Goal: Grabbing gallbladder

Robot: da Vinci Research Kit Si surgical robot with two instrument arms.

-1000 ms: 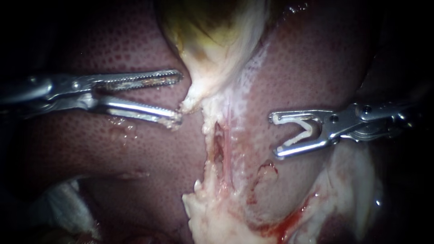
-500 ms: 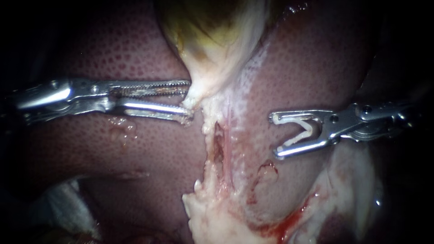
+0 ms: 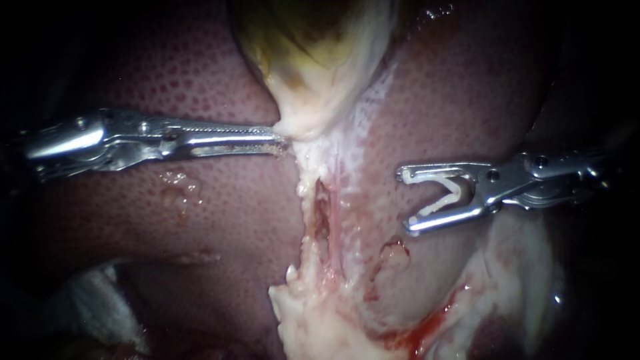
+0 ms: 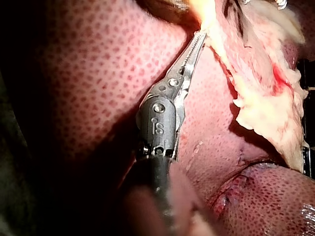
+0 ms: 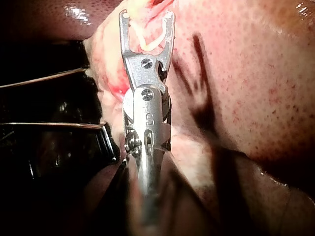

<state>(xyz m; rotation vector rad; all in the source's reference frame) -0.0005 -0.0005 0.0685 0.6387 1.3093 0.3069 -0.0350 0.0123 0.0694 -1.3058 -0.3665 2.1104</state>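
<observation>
light: bright centre | edges: black | glare: wet liver (image 5: pixel 256 78) | shadows: dark

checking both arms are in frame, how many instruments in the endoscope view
2. The left instrument enters from the left, jaws shut on the gallbladder. The right instrument enters from the right over the liver, jaws holding a white clip. None seems hidden.

Legible label: 'is' on left instrument. Small stamped mark (image 4: pixel 157 127) behind jaws of left instrument (image 4: pixel 201 37); another behind jaws of right instrument (image 5: pixel 146 15), not read off.
</observation>
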